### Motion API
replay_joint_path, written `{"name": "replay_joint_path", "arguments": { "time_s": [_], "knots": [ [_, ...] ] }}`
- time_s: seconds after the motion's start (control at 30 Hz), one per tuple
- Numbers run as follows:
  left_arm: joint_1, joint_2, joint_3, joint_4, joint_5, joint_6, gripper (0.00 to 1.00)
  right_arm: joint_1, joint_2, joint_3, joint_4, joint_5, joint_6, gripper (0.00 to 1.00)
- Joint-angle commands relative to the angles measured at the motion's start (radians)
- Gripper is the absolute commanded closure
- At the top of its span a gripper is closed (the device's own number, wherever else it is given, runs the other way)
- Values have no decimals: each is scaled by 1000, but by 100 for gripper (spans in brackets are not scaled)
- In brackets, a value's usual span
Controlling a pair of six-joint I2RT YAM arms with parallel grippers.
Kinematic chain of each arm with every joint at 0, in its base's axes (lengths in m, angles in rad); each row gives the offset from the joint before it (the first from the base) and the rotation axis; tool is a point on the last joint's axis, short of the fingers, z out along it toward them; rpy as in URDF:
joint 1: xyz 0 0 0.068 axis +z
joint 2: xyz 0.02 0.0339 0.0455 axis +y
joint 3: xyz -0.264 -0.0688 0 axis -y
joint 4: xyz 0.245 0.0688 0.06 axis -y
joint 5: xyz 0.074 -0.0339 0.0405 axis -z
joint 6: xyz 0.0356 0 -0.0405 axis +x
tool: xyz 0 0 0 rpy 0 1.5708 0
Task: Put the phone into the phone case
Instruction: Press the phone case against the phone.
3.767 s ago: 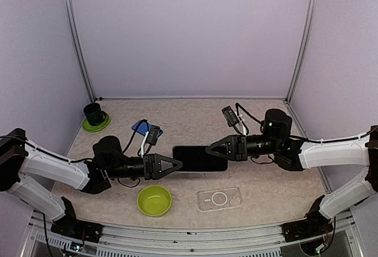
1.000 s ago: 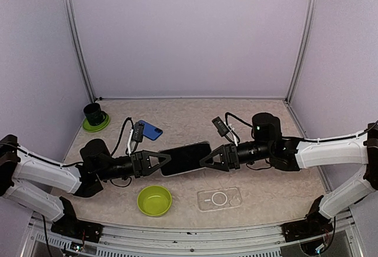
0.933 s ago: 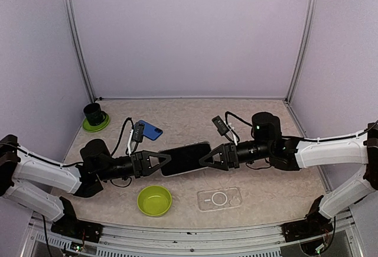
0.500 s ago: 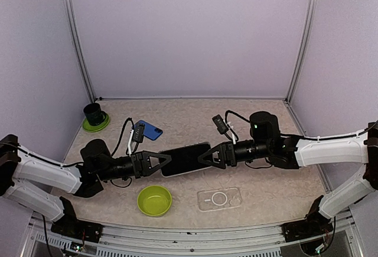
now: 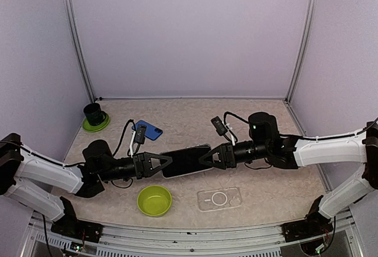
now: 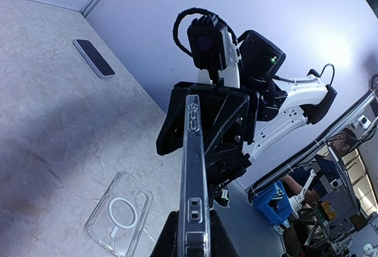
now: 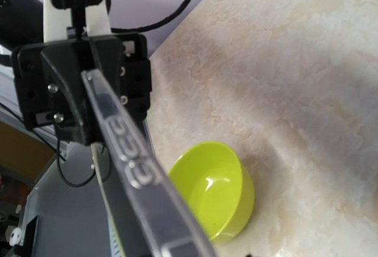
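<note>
Left gripper (image 5: 169, 162) is clamping the left end of the phone (image 5: 186, 160); in the left wrist view its two fingers are pressing on either face. Right gripper (image 5: 202, 158) is sitting at the phone's right end. Its fingers are mostly falling outside its own wrist view, but they are part open, not gripping.

The phone is hanging in the air between the two arms, over the middle of the worktop (image 5: 266, 118), dark face upward. Both wrist views are showing it edge-on only: a thin glossy side rail with slot-shaped buttons, its near end being cut off by the frame bottom.

Phone case (image 5: 219, 198) is lying flat and apart from the phone, by the worktop's near edge, right of middle. It is clear plastic with rounded corners and a white ring at centre, and is lying empty.

Lime-green bowl (image 5: 154, 200), smooth and round, is sitting by the near edge left of middle, also empty.

Black cup (image 5: 93, 111) is standing on a green saucer (image 5: 94, 125) at the far left corner; its inside is not showing.

A blue slab (image 5: 147, 130) is lying between cup and phone.

Worktop is showing a beige marbled surface.
</note>
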Motion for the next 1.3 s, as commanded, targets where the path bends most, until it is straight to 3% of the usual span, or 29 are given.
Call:
{"name": "replay_joint_path", "arguments": {
  "time_s": [0.0, 0.2, 0.3, 1.27],
  "knots": [
    [-7, 4, 9, 89, 0, -6, 100, 7, 13, 29, 13, -18, -3, 59],
    [-6, 12, 8, 90, -1, -8, 100, 7, 11, 30, -1, -4, -12, 39],
    [-7, 16, 8, 92, -1, -8, 100, 7, 7, 23, -2, -3, -19, 34],
    [2, 109, 31, 147, 52, -27, 100, 7, 79, 56, 21, -43, -35, 34]
  ]
}}
